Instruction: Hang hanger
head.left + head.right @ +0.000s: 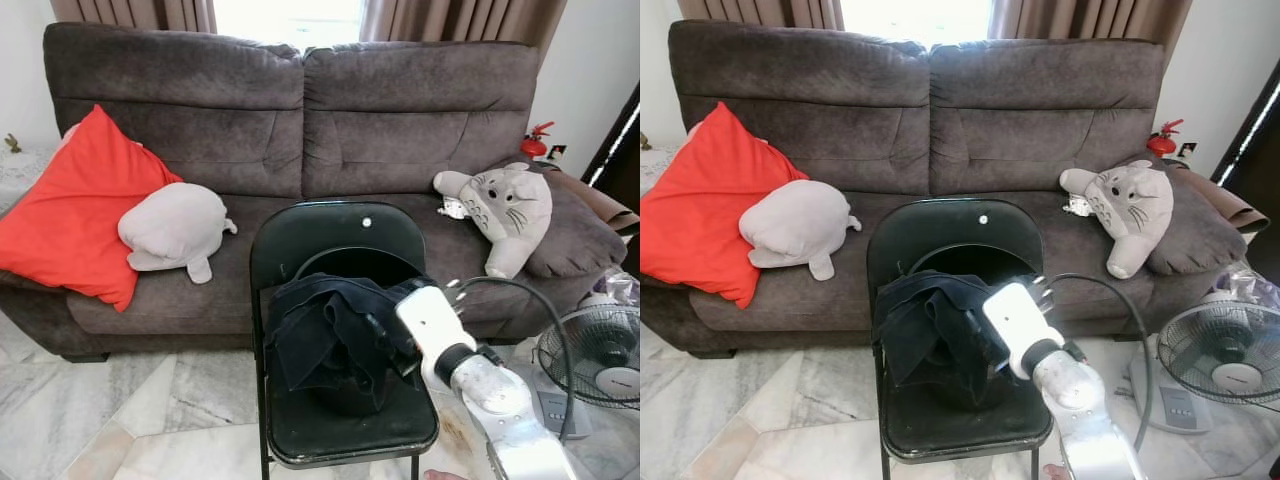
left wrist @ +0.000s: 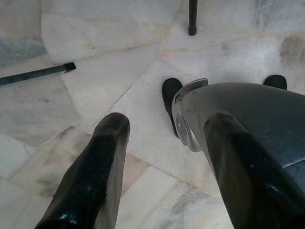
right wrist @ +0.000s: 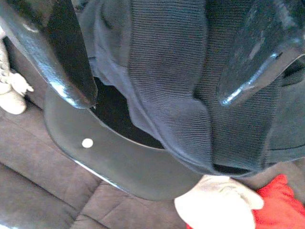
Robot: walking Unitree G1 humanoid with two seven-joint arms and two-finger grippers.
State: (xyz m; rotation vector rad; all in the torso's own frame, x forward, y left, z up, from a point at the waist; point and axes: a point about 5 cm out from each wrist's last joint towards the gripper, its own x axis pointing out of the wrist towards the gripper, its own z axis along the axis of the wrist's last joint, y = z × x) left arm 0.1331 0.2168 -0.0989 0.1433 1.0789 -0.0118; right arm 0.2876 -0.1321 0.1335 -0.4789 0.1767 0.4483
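Step in hand: reaching for the dark navy knitted garment [image 1: 330, 335] heaped in a black tub on the black folding metal chair [image 1: 340, 240]; judged as the pick-up before any hanging.
Right tool [image 3: 157, 71]: fingers spread wide, one either side of the cloth in the right wrist view, with the ribbed knit between them; not yet pinched, as far as the view shows.
Good grasp: the tool should close on a thick fold near the top of the heap, not on a loose edge, since soft knit is likely to slip or trail. If a hanger sits inside the garment, the grip wants to be near its hook; no hanger can be made out in the folds.
Lift: straight up and clear of the chair back, so the cloth does not snag on the curved opening behind it.
Left tool [image 2: 157, 162]: fingers apart, holding nothing, hanging over the pale marble floor [image 2: 95, 76]; idle.
Garment look: dark, almost black-blue, fine ribbed weave, crumpled with deep folds, draped over the tub's rim.
Garment place: in a black tub on the chair seat, which stands in front of the brown fabric sofa [image 1: 300, 120].
Nearby: red cushion [image 1: 80, 205], grey plush toy [image 1: 175, 228] and a grey cat-like plush [image 1: 505, 210] lie on the sofa; a white floor fan [image 1: 595, 355] stands to the robot's right.
Risk: the arm's black cable [image 1: 530, 300] loops close to the chair.
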